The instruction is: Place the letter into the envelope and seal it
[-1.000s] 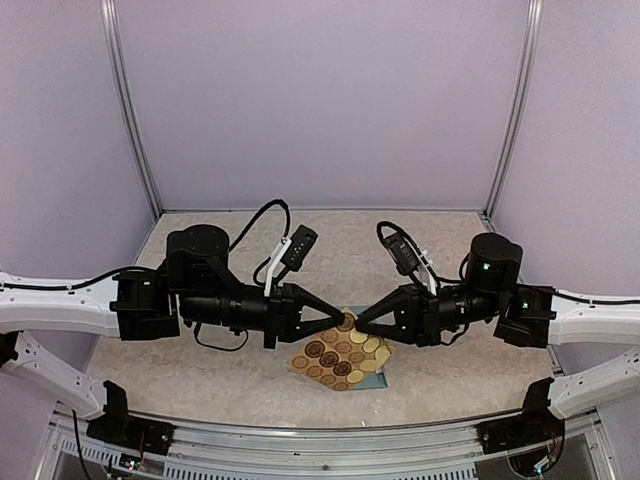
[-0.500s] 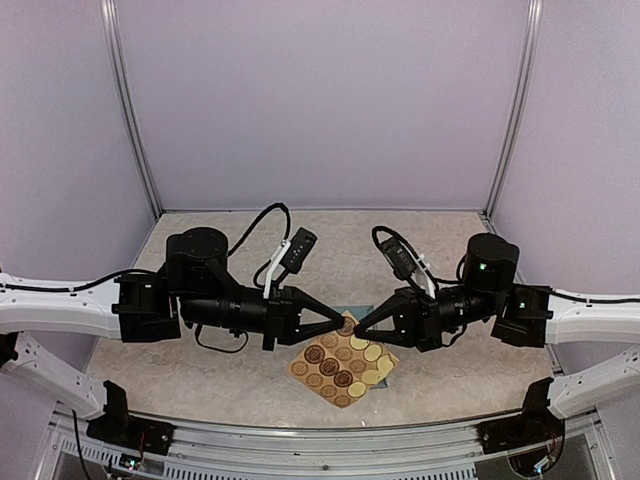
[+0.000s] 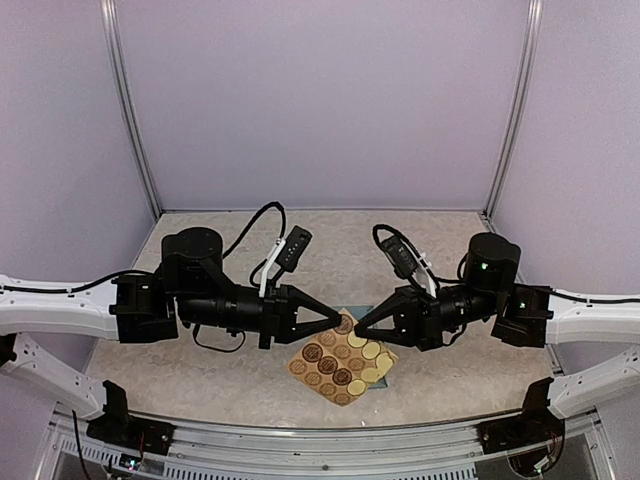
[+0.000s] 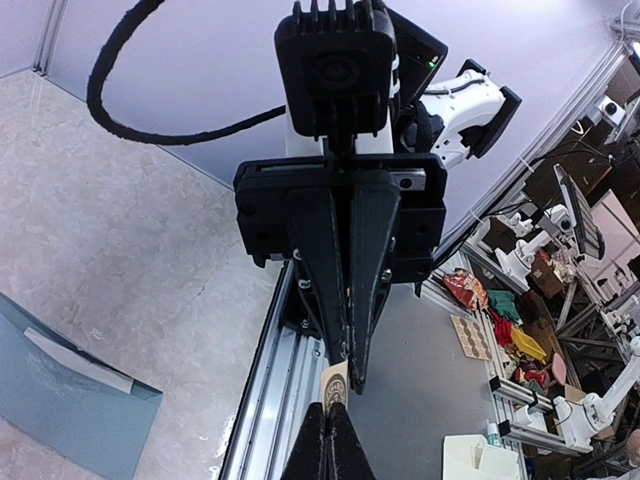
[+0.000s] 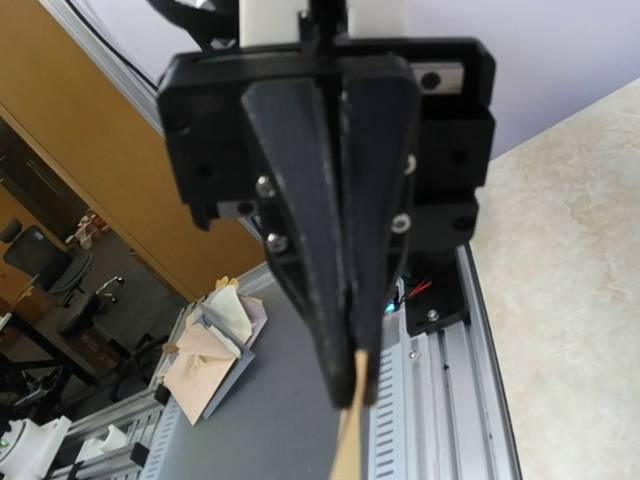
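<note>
Item: two-arm bench, top view, listed near to far. Nearest: metal rail [image 3: 320, 438] along the table's front edge, arm bases bolted at both ends. Next: beige mottled table [image 3: 200, 372]. On or over it, centre: yellow-tan sticker sheet [image 3: 340, 360], rows of round stickers, some brown-printed, some plain yellow, set corner-on like a diamond; whether its low corner touched the table, cannot tell. Envelope [image 4: 60, 410]: teal-blue, flat on the table, under and beside the sheet. It showed only as slivers from above. It was clearer in the left wrist view at lower left, w/ a pale strip [image 4: 78, 362] across it. Whether any letter was inside, cannot tell. Above the sheet's far corner: left gripper [image 3: 335, 319] and right gripper [image 3: 358, 327], tip to tip, nearly touching, arms reaching in from opp. sides. Left gripper: jaws clenched on the sheet's corner; the right wrist view showed them pinched on the tan edge, seen edge-on. Right gripper: jaws likewise clamped on the same corner; the left wrist view showed a printed sticker between the two sets of tips. Behind grippers: black cable [image 3: 255, 225] looping off the left arm, a similar loop on the right. Farthest: plain lilac back wall [image 3: 320, 100], metal uprights at its corners.
</note>
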Available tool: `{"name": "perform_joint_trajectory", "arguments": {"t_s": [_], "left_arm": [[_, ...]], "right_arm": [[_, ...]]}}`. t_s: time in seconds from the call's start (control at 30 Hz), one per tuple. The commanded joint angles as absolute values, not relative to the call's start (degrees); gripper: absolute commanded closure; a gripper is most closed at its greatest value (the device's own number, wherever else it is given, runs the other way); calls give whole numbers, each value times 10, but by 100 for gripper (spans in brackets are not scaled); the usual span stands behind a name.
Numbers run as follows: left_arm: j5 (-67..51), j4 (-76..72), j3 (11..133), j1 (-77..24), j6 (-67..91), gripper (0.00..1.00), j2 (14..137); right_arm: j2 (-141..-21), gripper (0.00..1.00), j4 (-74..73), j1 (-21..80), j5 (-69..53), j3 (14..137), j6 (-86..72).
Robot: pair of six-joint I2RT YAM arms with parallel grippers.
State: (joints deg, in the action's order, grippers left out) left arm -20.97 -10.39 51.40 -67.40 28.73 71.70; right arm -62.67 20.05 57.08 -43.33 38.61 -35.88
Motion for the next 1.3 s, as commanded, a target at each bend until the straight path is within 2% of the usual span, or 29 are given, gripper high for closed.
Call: {"name": "perform_joint_trajectory", "arguments": {"t_s": [0.0, 0.23, 0.43, 0.83, 1.0, 1.1, 1.27], "left_arm": [[-203, -115, 505, -665, 289, 100, 699], [-211, -118, 506, -665, 292, 100, 701], [-226, -123, 508, -667, 293, 100, 708], [-239, -127, 509, -670, 290, 100, 715], [-244, -128, 509, -671, 289, 100, 715], [-249, -128, 510, -672, 290, 100, 720], [-255, -132, 513, -675, 290, 100, 729]], "right_arm": [[-614, 97, 214, 568, -449, 385, -357], [-617, 96, 214, 568, -448, 387, -357], [-627, 91, 219, 568, -451, 391, -358], [-634, 91, 224, 568, -450, 393, -360], [-636, 94, 227, 568, -451, 393, -361], [-639, 100, 232, 569, -453, 393, -362], [-640, 100, 242, 569, -458, 392, -362]]}}
